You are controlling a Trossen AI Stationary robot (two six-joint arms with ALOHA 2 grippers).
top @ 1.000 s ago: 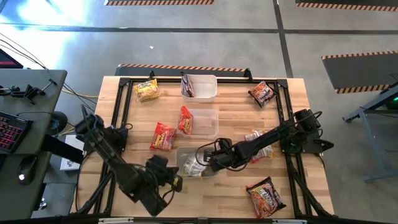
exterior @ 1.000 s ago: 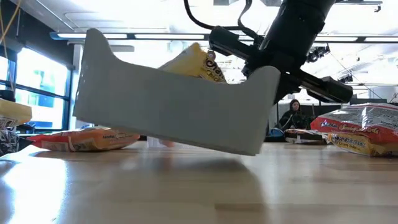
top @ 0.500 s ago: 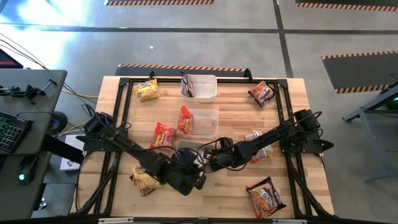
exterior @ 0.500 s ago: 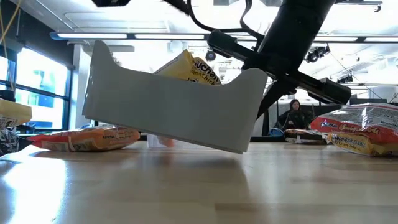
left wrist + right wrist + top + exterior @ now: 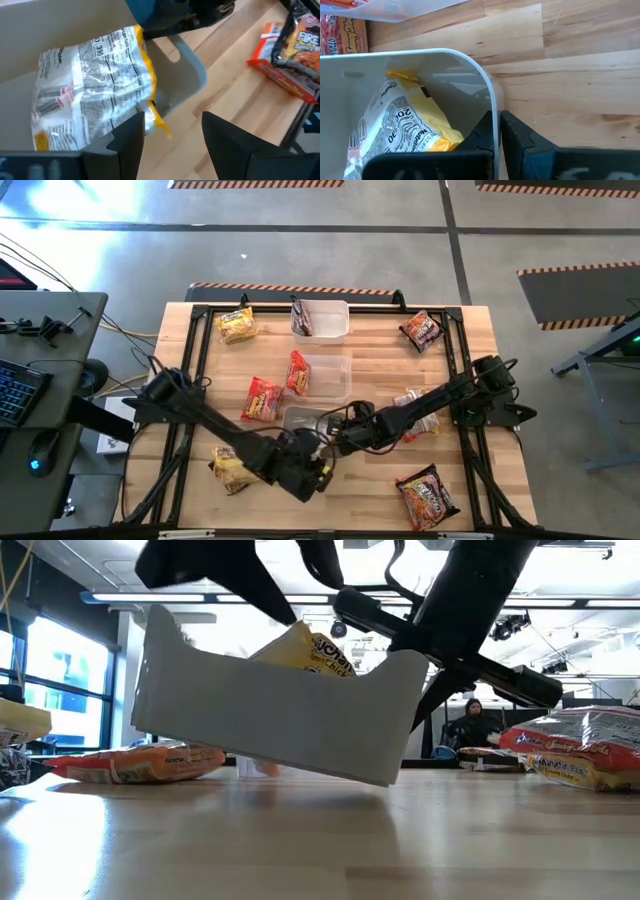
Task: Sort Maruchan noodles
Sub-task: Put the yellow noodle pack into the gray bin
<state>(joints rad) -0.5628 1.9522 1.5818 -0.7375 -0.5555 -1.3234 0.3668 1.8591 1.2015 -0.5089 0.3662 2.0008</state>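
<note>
A grey-white plastic tub (image 5: 303,418) hangs tilted near the table's middle, with my right gripper (image 5: 497,120) shut on its wall. In it lies a yellow Maruchan noodle packet (image 5: 92,90), printed back up, its top showing above the rim (image 5: 310,645). My left gripper (image 5: 172,120) stands open just over the tub's near side (image 5: 316,463), with the packet's yellow corner (image 5: 159,120) beside one finger. More noodle packets lie flat around the table. My right gripper has the tub's wall at its rim (image 5: 494,107), one finger inside the tub and one outside. The fingers come steeply down from the table's right. The tub is tilted, its left side raised (image 5: 150,670). My left gripper: whether a finger touches the packet's corner, I cannot tell.
A yellow packet (image 5: 230,468) lies near left and a red one (image 5: 262,398) left of a second tub (image 5: 330,378), which holds a red packet (image 5: 297,372). A far tub (image 5: 325,320) holds a dark packet. Other packets lie far left (image 5: 237,325), far right (image 5: 422,330) and near right (image 5: 427,495).
My left gripper has swung from the near edge toward the tub and now stands over it, coming into the low view from above. Its arm has uncovered the yellow packet at the near left. The tub has turned slightly in the right gripper's hold and stays tilted.
</note>
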